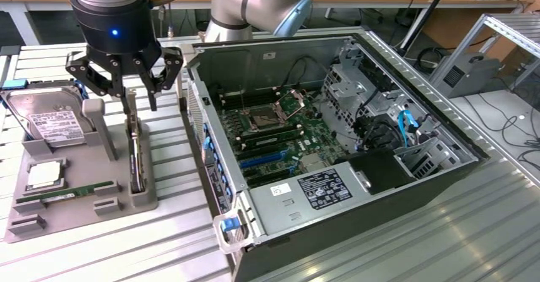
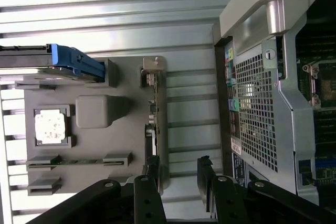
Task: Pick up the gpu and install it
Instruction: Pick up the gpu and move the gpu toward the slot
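- The black, multi-link metal tool [image 1: 141, 100] hangs released, fingers spread, just above the thin, dark, rectangular gpu [image 1: 134, 159].
- The gpu stands on edge in a slot of the grey plastic tray [image 1: 59, 222] on the slatted metal counter [image 1: 380, 244], beside the open computer case [image 1: 279, 231].
- It has a silver metal bracket [image 2: 153, 66] at one end.
- Probably light, stiff and fragile: pinch the flat faces near the upper edge.

The arm [image 1: 114, 16] hangs at 11 o'clock in the exterior view, wrist vertical, end effector [image 1: 139, 102] pointing down, fingers [image 2: 206, 169] spread apart.
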`<control>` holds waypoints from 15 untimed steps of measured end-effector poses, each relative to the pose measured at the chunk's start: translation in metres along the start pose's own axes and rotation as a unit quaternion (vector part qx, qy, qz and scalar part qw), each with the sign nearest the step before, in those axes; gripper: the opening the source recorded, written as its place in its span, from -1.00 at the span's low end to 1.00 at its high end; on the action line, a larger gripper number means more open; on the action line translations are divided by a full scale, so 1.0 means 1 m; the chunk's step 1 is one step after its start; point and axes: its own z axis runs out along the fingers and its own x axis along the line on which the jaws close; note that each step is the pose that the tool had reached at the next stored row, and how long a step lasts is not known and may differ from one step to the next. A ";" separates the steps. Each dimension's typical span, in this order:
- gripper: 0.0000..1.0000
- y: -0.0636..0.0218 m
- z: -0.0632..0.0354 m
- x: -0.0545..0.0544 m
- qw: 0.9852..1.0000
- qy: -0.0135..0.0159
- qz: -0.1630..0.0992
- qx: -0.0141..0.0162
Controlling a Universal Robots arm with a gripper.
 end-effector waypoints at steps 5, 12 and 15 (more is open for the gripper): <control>-0.16 -0.0001 0.0017 0.000 1.000 0.000 0.000 0.000; -0.16 -0.0002 0.0040 0.000 1.000 0.000 0.000 0.000; -0.16 -0.0002 0.0049 0.000 1.000 0.000 0.000 0.000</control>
